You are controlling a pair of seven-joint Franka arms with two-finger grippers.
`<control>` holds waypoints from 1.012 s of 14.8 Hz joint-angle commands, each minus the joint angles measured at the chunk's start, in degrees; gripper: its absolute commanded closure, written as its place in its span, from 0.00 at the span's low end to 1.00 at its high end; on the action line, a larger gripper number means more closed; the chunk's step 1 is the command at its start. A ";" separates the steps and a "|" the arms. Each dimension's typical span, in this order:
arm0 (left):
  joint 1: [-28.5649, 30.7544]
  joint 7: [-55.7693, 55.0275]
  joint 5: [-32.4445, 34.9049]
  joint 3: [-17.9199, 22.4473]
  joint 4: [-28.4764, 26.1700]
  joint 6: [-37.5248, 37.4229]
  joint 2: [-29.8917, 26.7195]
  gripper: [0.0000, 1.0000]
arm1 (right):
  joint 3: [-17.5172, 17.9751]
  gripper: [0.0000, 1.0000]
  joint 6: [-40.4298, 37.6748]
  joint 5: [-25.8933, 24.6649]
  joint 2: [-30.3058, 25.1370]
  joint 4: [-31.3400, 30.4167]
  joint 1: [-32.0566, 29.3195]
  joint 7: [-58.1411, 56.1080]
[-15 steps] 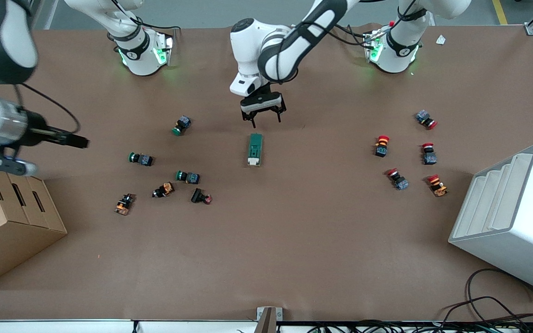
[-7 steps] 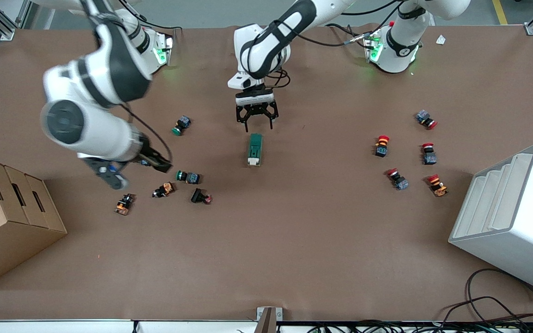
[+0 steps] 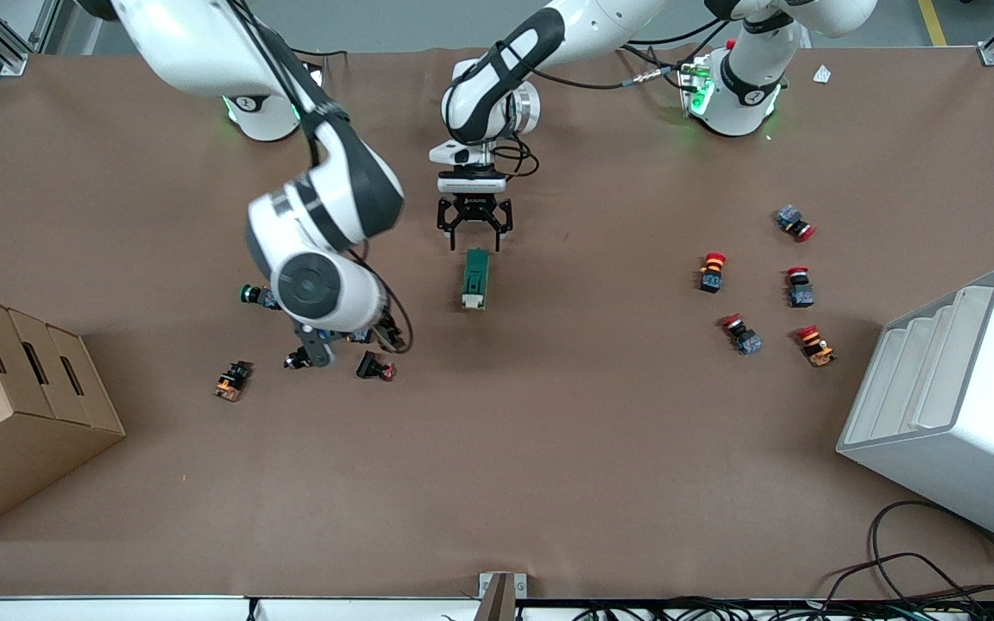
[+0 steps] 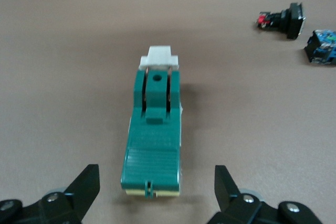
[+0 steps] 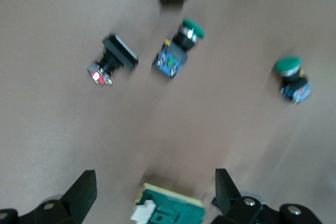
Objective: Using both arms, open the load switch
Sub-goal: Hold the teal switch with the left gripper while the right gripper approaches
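No legible text, label or number anywhere — not even on the switches.

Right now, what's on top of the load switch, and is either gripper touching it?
The load switch carries a raised green lever and a white piece at one end. The open left gripper hovers above its green end, apart from it. The open right gripper is above the push buttons beside it, not touching it.

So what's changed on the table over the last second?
The right gripper swung in from the right arm's end of the table to over the green push buttons beside the load switch. The left gripper edged closer to the switch's green end, jaws open. Nothing was gripped; the switch and buttons stayed put.
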 commanded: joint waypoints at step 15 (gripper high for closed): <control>-0.14 -9.07 11.39 0.05 -1.19 -5.37 3.53 0.02 | -0.19 0.00 -0.72 7.87 13.09 5.89 9.83 21.67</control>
